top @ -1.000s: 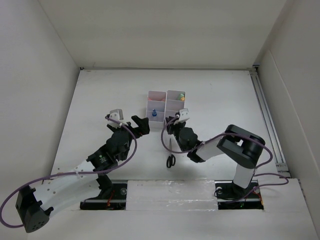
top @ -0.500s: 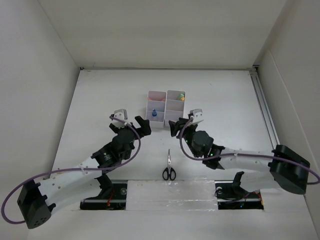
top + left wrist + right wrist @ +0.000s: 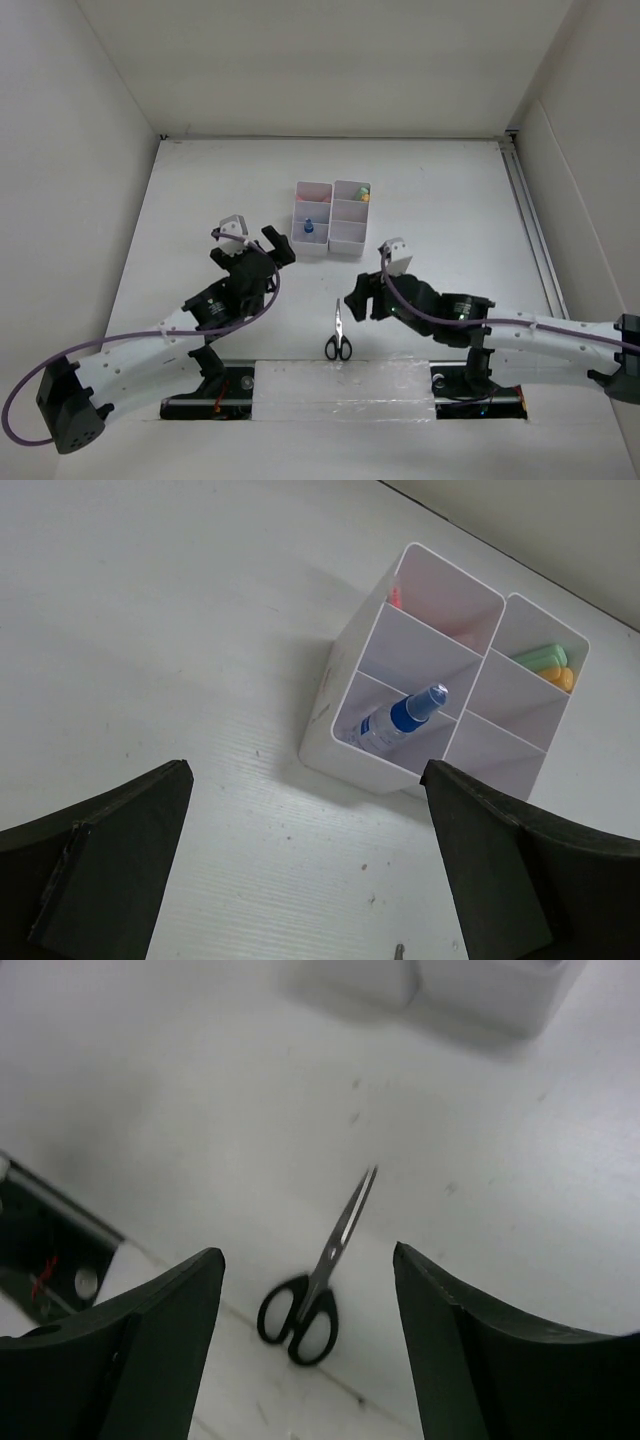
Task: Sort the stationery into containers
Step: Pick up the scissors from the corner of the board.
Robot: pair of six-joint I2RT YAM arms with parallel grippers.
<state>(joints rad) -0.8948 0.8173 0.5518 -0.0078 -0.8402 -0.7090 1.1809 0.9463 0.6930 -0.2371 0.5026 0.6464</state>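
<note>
The black-handled scissors lie shut on the table near the front edge, blades pointing away from the arms. In the right wrist view the scissors lie below and between the spread fingers of my right gripper, which is open and empty. From above, my right gripper hovers just right of the scissors. The white organizer stands farther back. My left gripper is open and empty, left of and nearer than the organizer. Its compartments hold a blue-capped bottle, a green marker and a pink pen.
An orange item lies beside the green marker. A metal rail runs along the table's right side. White walls enclose the table on the left, back and right. The arm bases and a black bracket sit at the front edge.
My right arm pulled back from the organizer toward the front and stretched out, its gripper opening wide. The scissors now lie a little nearer the front edge. The left gripper shifted slightly left.
</note>
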